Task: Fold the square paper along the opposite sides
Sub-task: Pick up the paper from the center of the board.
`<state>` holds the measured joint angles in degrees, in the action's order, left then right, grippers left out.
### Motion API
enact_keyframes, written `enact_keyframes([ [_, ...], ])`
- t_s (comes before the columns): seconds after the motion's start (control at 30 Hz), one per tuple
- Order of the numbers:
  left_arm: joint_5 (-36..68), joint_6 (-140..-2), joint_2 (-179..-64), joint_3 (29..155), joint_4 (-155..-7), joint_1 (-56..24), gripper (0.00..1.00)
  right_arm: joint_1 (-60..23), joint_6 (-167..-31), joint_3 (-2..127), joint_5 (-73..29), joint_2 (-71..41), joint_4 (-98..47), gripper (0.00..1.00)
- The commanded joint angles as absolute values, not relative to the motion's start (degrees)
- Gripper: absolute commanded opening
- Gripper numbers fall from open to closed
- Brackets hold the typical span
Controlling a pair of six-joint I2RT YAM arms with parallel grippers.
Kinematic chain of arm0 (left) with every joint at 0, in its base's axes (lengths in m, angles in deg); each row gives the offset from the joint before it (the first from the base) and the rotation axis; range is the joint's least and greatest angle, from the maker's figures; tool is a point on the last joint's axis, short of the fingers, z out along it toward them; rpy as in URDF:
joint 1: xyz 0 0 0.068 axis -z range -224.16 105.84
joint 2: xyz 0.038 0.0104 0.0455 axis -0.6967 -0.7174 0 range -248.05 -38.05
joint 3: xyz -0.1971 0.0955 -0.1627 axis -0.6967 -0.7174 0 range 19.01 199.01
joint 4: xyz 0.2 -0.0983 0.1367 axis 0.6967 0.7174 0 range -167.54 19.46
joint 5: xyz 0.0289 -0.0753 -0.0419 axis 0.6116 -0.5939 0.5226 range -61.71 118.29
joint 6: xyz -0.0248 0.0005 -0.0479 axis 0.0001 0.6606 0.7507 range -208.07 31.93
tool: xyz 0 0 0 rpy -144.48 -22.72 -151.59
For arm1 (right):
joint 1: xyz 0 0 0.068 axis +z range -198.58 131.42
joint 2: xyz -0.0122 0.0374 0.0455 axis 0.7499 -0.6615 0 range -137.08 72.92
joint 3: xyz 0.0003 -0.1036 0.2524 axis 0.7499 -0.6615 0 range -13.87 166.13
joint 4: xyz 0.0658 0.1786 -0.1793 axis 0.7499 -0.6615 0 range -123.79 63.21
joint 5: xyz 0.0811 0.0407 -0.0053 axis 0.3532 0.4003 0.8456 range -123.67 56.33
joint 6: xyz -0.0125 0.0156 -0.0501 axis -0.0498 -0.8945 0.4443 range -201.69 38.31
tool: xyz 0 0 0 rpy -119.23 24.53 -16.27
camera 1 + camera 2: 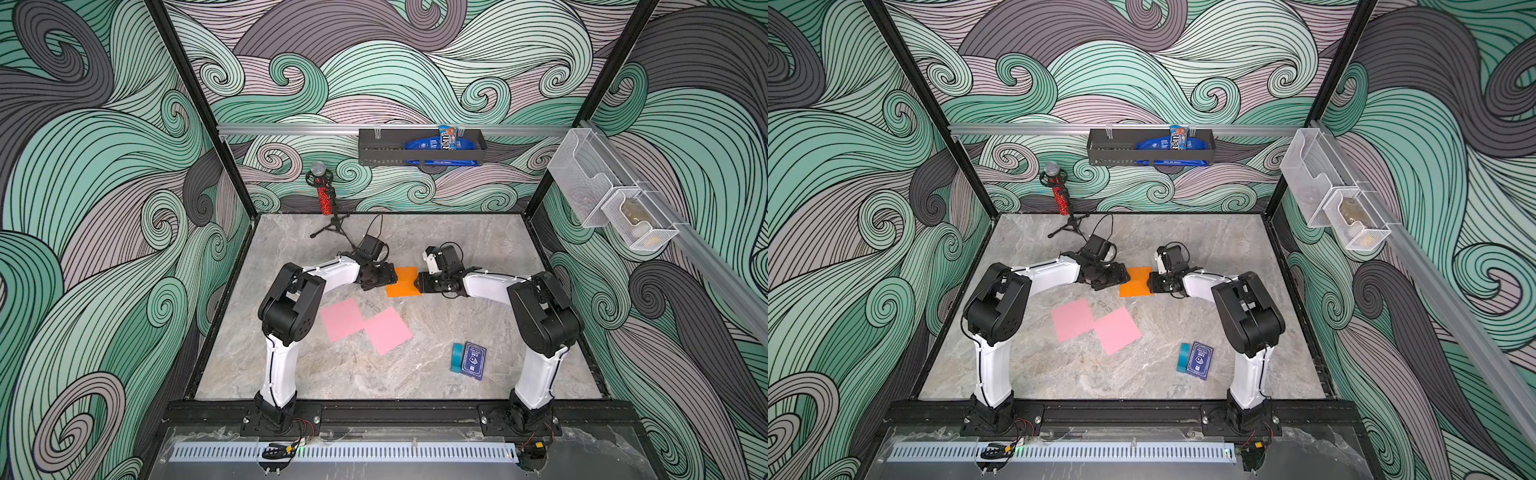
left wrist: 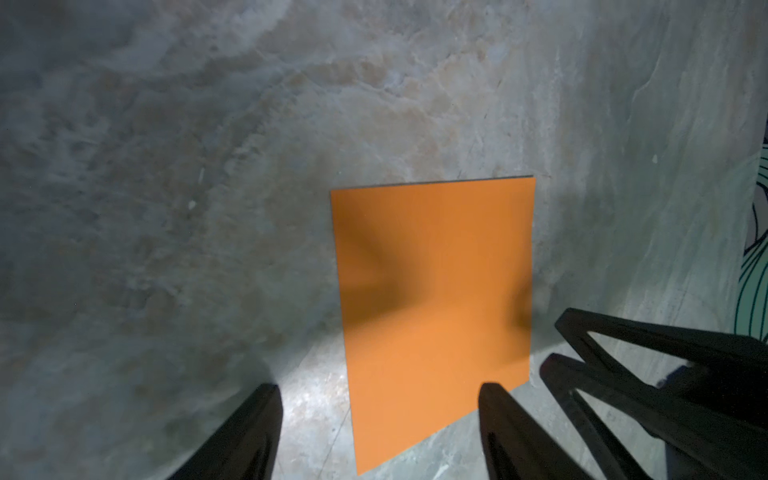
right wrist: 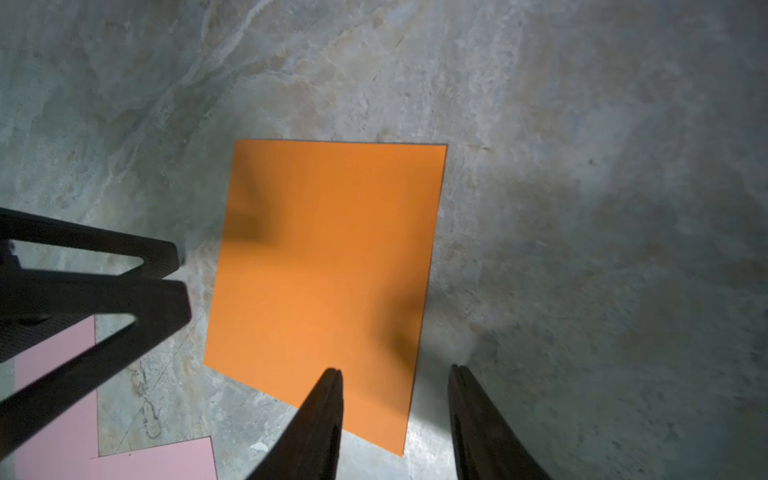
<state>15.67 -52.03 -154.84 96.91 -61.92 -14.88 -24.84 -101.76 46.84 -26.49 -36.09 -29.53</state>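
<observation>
An orange square paper (image 1: 402,283) (image 1: 1136,282) lies flat on the marble table, between my two grippers. My left gripper (image 1: 389,276) (image 1: 1123,276) sits low at the paper's left edge and is open. In the left wrist view its fingers (image 2: 494,409) stand wide apart over a corner of the paper (image 2: 432,291). My right gripper (image 1: 419,285) (image 1: 1152,284) is at the paper's right edge, also open. In the right wrist view one finger (image 3: 328,399) is over the paper (image 3: 328,257) and the other is over bare table. Neither gripper holds anything.
Two pink papers (image 1: 365,326) (image 3: 54,395) lie touching at their corners, nearer the front than the orange one. A blue card box (image 1: 473,360) and a teal roll (image 1: 456,357) sit at the front right. A microphone on a tripod (image 1: 326,199) stands at the back left.
</observation>
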Motion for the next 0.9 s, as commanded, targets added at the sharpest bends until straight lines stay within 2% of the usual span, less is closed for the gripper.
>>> enact_keyframes([
  [0.0,14.24,-52.95,-157.79,98.98,-61.52,-15.21,0.74,-24.43,-101.65,47.44,-24.07,-37.76,-28.16,0.43],
  [0.2,14.24,-52.91,-160.21,99.96,-60.82,-15.24,0.71,-23.06,-101.66,46.16,-22.33,-38.87,-25.53,0.40],
  [0.77,13.70,-53.04,-160.64,98.42,-61.54,-15.24,0.69,-20.72,-101.95,47.39,-19.92,-40.89,-22.04,0.39],
  [0.8,13.62,-53.07,-160.60,98.32,-61.63,-15.23,0.67,-20.67,-102.00,47.39,-19.87,-40.85,-21.86,0.39],
  [0.87,13.45,-53.16,-160.65,98.24,-61.72,-15.22,0.55,-20.59,-102.15,47.26,-19.53,-40.64,-21.28,0.39],
])
